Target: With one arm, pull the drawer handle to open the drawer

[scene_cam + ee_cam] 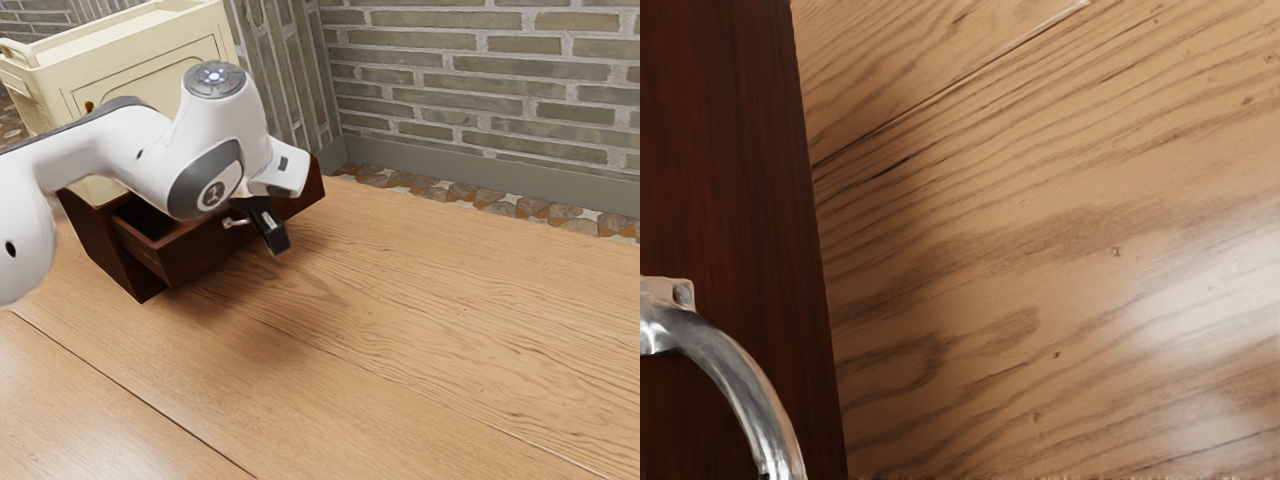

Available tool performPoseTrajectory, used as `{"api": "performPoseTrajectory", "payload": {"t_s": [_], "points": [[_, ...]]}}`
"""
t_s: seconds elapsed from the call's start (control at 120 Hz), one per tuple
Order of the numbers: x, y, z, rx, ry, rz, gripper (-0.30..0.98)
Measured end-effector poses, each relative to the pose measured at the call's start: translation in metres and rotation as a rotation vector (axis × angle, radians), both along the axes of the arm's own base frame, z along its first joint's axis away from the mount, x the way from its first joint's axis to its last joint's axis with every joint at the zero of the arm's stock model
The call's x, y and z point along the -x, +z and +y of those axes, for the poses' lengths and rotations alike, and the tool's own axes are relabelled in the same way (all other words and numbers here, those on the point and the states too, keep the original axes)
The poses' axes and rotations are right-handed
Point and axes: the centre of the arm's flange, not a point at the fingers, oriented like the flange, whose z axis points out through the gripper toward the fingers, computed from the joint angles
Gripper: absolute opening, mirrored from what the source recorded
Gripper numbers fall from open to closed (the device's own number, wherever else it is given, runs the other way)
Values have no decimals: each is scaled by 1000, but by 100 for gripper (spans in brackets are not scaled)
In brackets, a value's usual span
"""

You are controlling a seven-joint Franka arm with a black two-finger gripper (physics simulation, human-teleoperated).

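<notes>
In the exterior view, the black gripper point(270, 233) is angled down at the front of the dark brown drawer point(200, 255), right by its metal handle point(235, 222). The drawer stands partly out of its dark cabinet point(108, 248), and part of its hollow inside shows behind the front panel. My arm covers much of the cabinet's top. The wrist view has the curved silver handle point(738, 382) on the reddish-brown drawer front point(730, 170), reaching the lower edge. How the gripper grips the handle is hidden.
The wooden table point(400, 320) extends in front of the drawer and toward the exterior view's right. A cream cart point(150, 60) stands behind the arm and cabinet. Beyond the table's far edge are a patterned floor point(480, 205) and a brick wall point(480, 90).
</notes>
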Motion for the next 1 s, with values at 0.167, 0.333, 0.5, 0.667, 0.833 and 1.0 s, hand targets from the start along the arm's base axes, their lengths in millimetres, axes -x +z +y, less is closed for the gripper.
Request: {"api": "performPoseTrajectory", "payload": {"t_s": [0.167, 0.333, 0.5, 0.667, 0.833, 1.0], "points": [[17, 37, -4, 0, -1, -48, 68], [43, 96, -35, 84, -3, -69, 69], [69, 142, -55, 169, 15, 19, 69], [81, 133, -66, 172, -70, 168, 69], [89, 132, -74, 173, -148, 240, 69], [93, 130, -81, 168, -212, 281, 69]]}}
